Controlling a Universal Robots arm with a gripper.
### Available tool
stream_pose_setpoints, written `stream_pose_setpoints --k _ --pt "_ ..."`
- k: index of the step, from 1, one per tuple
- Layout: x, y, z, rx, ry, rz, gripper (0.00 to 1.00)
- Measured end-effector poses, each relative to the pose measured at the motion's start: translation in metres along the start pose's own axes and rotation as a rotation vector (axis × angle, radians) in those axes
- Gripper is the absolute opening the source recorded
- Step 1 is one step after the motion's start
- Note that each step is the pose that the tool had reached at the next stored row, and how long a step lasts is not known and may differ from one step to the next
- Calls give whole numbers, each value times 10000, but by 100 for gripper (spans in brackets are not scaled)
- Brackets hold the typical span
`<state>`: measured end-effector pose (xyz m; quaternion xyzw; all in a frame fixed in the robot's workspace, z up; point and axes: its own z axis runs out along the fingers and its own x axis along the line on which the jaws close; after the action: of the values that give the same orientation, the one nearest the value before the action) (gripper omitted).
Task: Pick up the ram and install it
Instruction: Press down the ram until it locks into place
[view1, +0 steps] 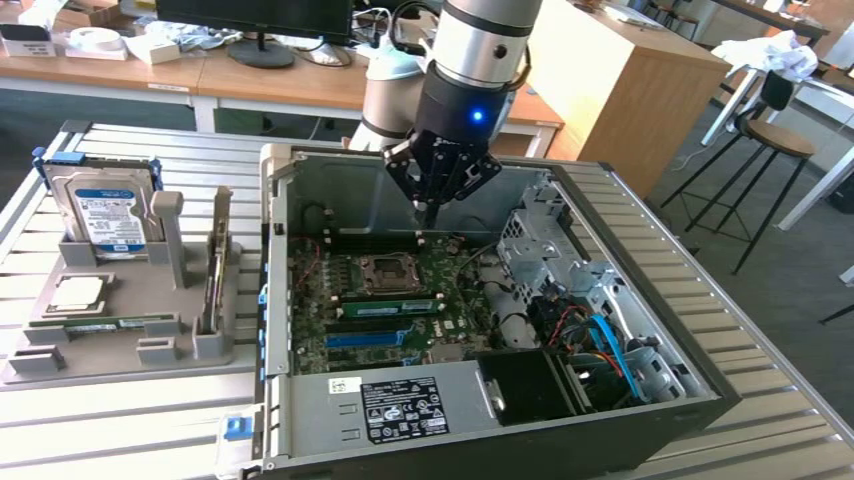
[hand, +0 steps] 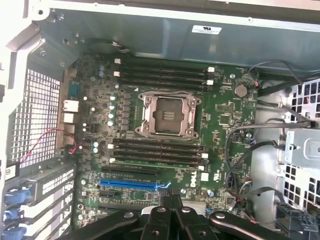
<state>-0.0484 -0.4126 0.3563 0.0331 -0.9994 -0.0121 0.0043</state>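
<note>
The ram (view1: 104, 323) is a long, thin green stick lying flat at the front of the grey holder (view1: 34, 365), at the exterior view's left. My gripper (view1: 424, 206) hangs inside the open computer case (view1: 400, 410), well to the right of the ram and above the motherboard (view1: 387, 300). Its fingers are shut together with nothing between them. In the wrist view the gripper (hand: 170, 196) points down near the blue slot (hand: 131, 184). Black memory slots (hand: 159, 152) lie on both sides of the open processor socket (hand: 167, 116). A green strip (view1: 390, 305) runs among the near slots; I cannot tell what it is.
The holder also carries a hard drive (view1: 107, 210) standing upright, a square silver chip (view1: 78, 292) and a tall card on edge (view1: 214, 280). Cables (view1: 601, 340) and a metal drive cage (view1: 547, 250) crowd the case's right side. Slatted table (view1: 120, 420) surrounds everything.
</note>
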Motion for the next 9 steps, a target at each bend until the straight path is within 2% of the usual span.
stream_pose_setpoints --k 9 --pt "31 2 1 -7 5 4 10"
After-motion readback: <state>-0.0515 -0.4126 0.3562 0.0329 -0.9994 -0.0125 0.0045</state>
